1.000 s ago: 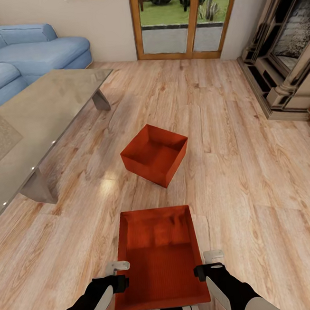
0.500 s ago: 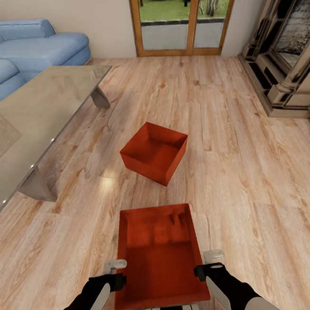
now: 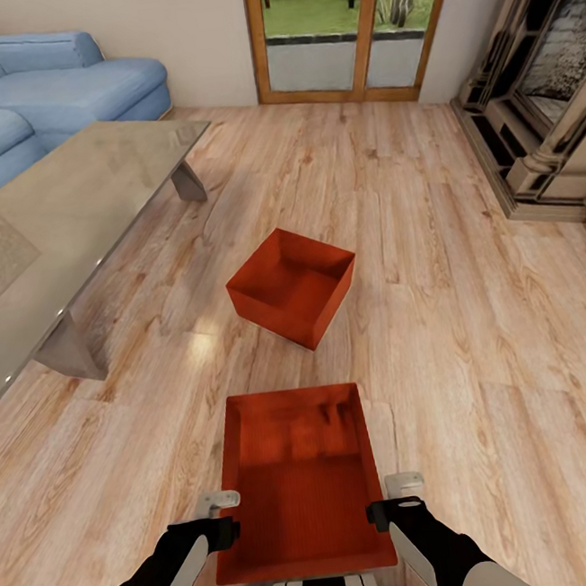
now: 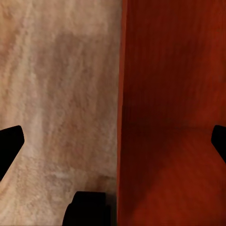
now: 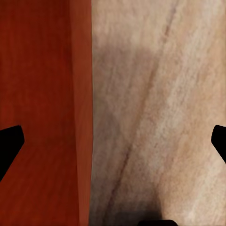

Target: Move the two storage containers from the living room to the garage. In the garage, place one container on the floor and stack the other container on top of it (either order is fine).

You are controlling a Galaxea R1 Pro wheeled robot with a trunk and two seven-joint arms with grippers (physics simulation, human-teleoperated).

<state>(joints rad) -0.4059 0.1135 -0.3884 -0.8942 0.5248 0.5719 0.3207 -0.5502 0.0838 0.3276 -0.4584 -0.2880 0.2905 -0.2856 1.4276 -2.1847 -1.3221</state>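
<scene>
Seen from the robot's head in the living room: an orange-red storage container (image 3: pixel 300 486) sits between both arms, its long axis pointing straight ahead. The left pincer (image 3: pixel 219 515) and right pincer (image 3: pixel 397 497) each straddle a side wall, wide open, gripping nothing. The second container (image 3: pixel 293 288) rests on the wood floor (image 3: pixel 440 314) just ahead, turned diagonally, about equally near either arm.
</scene>
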